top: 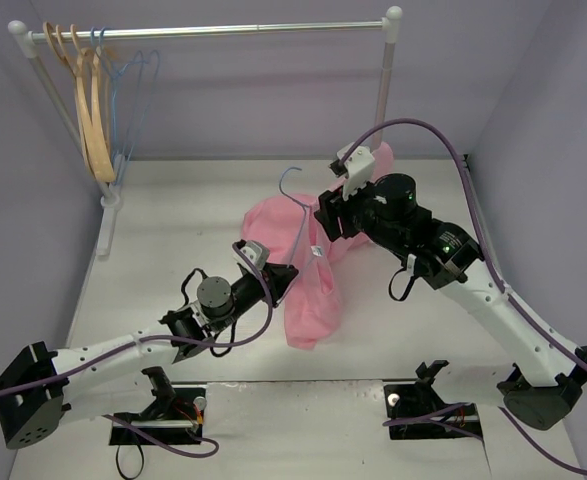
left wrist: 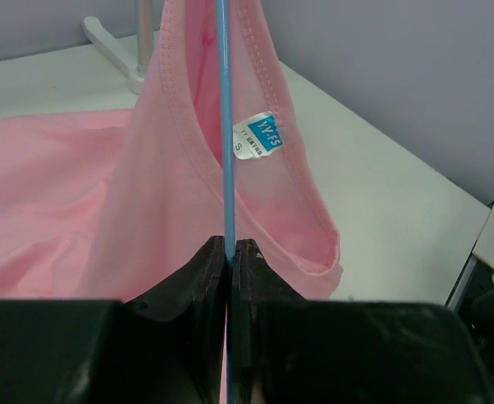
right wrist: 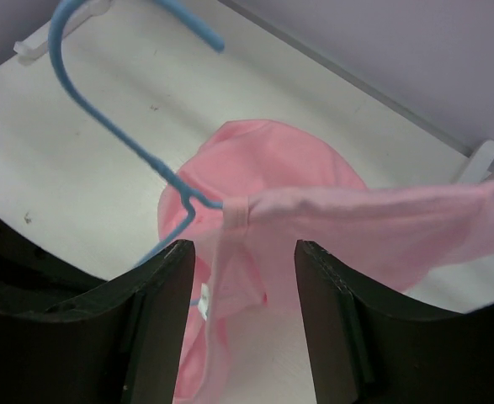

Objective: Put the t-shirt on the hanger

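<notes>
A small white and blue label (left wrist: pixel 259 135) sits inside the neck of the pink t-shirt (top: pixel 308 300). It has a letter S on it. The other writing is too small to read.

The left claw (left wrist: pixel 229 252) is pinched tight on the thin blue wire of the hanger (left wrist: pixel 225 126). The wire goes straight up past the label, through the neck hole. The hook pokes out above the shirt.

The right claw (right wrist: pixel 244 252) is open. A thin strip of pink cloth hangs in the gap between its two black fingers (right wrist: pixel 162 320). They do not pinch it. The neck band is stretched over the hanger just below the hook.

The shirt droops from the hanger, and part of it lies bunched on the white surface (top: pixel 173 210). At the back stands a silver rail (top: pixel 223 30). Tan wooden hangers (top: pixel 93 110) and more blue wire hangers (top: pixel 133 90) hang at its left end. The walls are pale purple.
</notes>
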